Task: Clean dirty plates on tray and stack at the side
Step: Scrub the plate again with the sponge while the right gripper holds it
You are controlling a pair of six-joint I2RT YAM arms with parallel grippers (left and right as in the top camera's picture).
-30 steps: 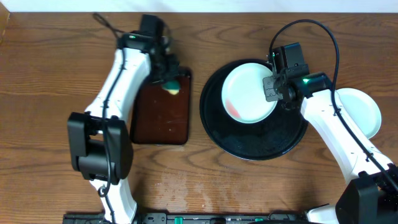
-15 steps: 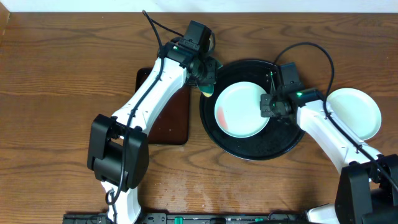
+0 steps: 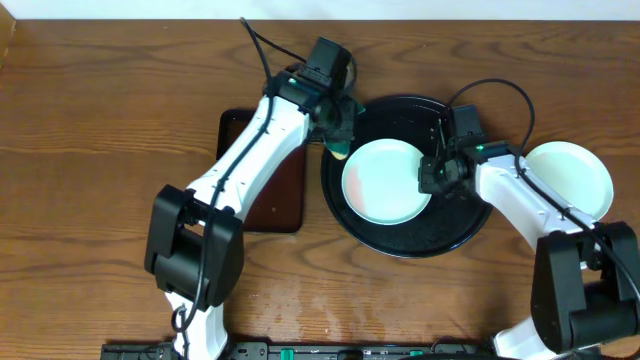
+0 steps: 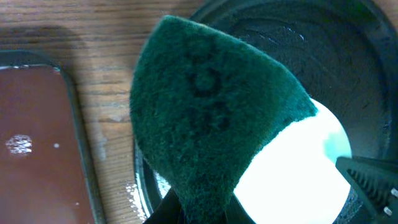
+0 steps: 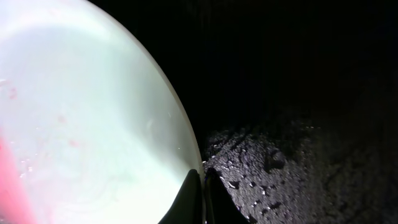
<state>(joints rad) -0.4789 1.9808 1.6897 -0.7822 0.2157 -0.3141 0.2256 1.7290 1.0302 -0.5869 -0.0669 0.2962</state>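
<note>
A pale mint-white plate [image 3: 385,182] with a red smear at its lower left lies on the round black tray [image 3: 455,225]. My right gripper [image 3: 432,176] is shut on the plate's right rim; the right wrist view shows the fingers [image 5: 201,202] pinching the rim of the plate [image 5: 87,118] above the wet tray [image 5: 298,143]. My left gripper [image 3: 337,130] is shut on a green sponge [image 4: 211,118] and holds it over the tray's left edge, beside the plate [image 4: 298,174]. A second pale plate [image 3: 572,180] lies on the wood at the right.
A rectangular dark-brown tray [image 3: 275,190] lies left of the black tray, under my left arm; it also shows in the left wrist view [image 4: 37,143]. Bare wood-grain tabletop [image 3: 80,120] spreads to the left and front.
My left gripper has swung right with the sponge, from over the brown tray to the black tray's left edge. My right gripper has drawn the plate down and left on the tray.
</note>
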